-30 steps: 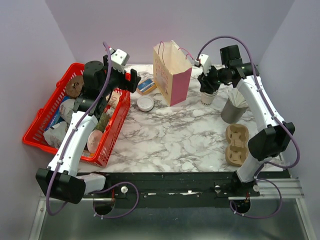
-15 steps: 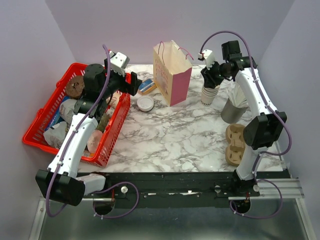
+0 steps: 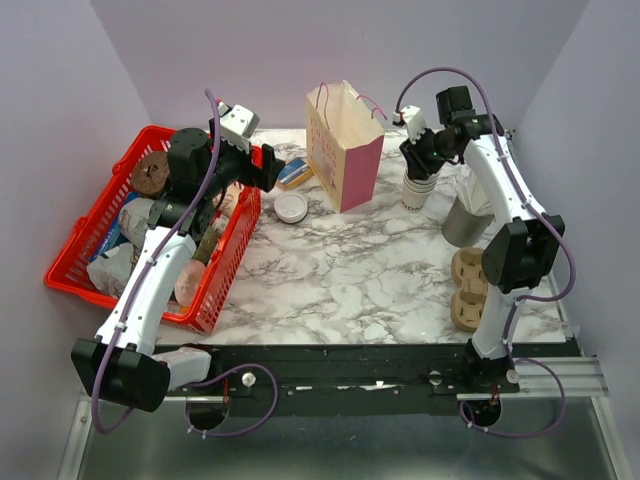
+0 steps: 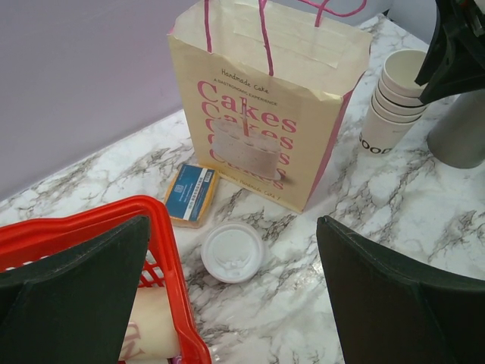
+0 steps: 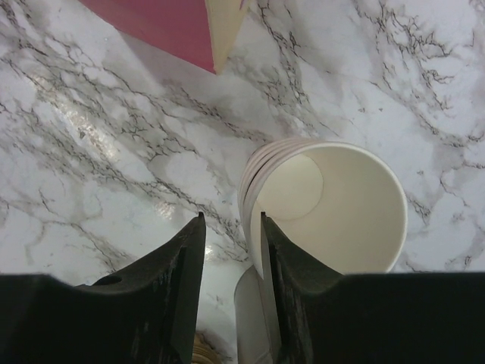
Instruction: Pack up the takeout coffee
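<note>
A stack of cream cups [image 3: 417,190] stands on the marble right of the cake bag [image 3: 345,150]. My right gripper [image 3: 420,160] hangs straight over the stack. In the right wrist view its jaws [image 5: 232,218] straddle the near rim of the top cup [image 5: 333,205]: one finger is inside against the wall, and marble still shows between the other finger and the rim. The stacked cups are the takeout coffee. A round white lid [image 4: 233,252] lies flat by the basket. My left gripper [image 4: 231,224] hovers wide open by the basket's right rim, holding nothing.
A red basket [image 3: 215,290] full of groceries sits at the left. A blue and yellow card [image 4: 191,193] lies behind the lid. A grey cup [image 3: 465,218] stands right of the stack, and a brown cup carrier [image 3: 472,290] lies near the right arm's base.
My right gripper shifted slightly over the cup stack and its jaws narrowed around the top cup's rim. The left arm has barely moved.
</note>
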Action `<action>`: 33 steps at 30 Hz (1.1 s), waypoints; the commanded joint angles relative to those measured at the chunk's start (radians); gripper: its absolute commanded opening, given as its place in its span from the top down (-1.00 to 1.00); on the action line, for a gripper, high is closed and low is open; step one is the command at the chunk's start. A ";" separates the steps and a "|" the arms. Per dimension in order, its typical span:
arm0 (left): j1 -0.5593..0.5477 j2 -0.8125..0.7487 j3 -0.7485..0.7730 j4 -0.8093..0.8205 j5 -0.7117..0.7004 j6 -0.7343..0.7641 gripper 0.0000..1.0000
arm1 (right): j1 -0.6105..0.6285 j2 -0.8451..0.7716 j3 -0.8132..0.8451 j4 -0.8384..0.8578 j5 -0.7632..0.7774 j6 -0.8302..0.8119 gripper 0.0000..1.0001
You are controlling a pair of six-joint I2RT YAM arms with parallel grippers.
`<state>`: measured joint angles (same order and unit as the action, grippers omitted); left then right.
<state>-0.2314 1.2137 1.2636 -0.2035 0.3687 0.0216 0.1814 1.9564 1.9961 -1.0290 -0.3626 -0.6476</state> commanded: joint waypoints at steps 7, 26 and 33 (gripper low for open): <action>-0.003 -0.008 -0.003 0.027 0.022 -0.011 -0.97 | -0.010 0.044 0.044 -0.022 0.037 0.014 0.28; -0.003 0.007 0.000 0.029 0.027 -0.015 -0.97 | -0.026 0.032 0.058 -0.023 0.021 0.022 0.99; -0.049 -0.006 -0.056 0.012 0.099 0.104 -0.93 | -0.030 0.012 0.085 -0.022 0.027 0.040 0.99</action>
<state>-0.2352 1.2186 1.2594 -0.1974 0.3931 0.0330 0.1612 1.9923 2.0277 -1.0420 -0.3443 -0.6281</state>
